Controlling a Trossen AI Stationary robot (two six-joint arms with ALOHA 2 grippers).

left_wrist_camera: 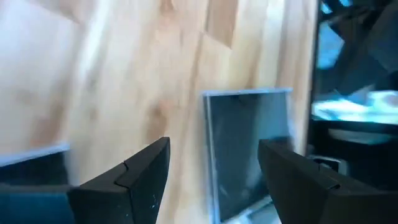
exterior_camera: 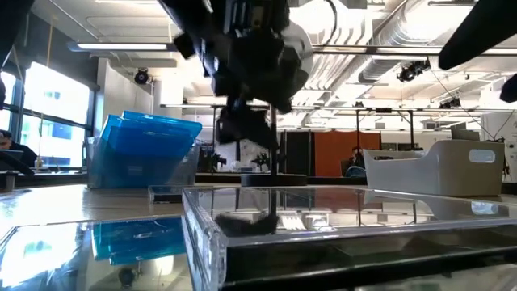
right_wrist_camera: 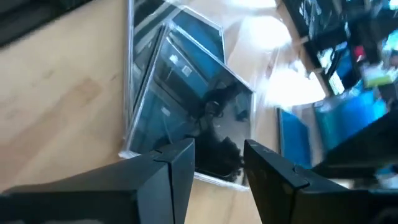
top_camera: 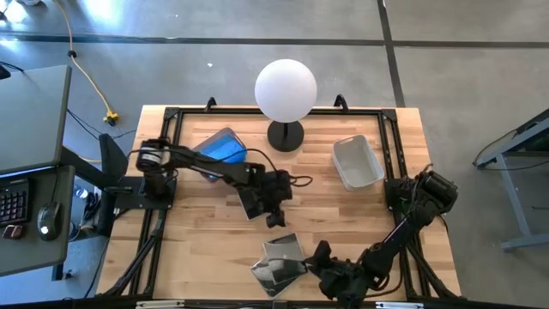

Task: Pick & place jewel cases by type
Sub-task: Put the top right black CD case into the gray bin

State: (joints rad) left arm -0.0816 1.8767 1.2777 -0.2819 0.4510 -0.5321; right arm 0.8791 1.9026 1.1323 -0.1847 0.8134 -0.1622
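On the wooden table (top_camera: 206, 225), blue cases (top_camera: 220, 146) stand in the bin behind the left gripper (top_camera: 276, 213), which hangs released, jaws spread, with a dark case (left_wrist_camera: 245, 146) flat just ahead of it. Two glossy cases (top_camera: 280, 263) overlap just before the right gripper (right_wrist_camera: 217, 163), also unclenched. They look light, stiff, slippery and brittle; pinch opposite edges.

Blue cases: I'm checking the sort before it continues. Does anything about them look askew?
Yes. The blue jewel cases stick up out of the left bin at a tilt instead of lying flat inside.
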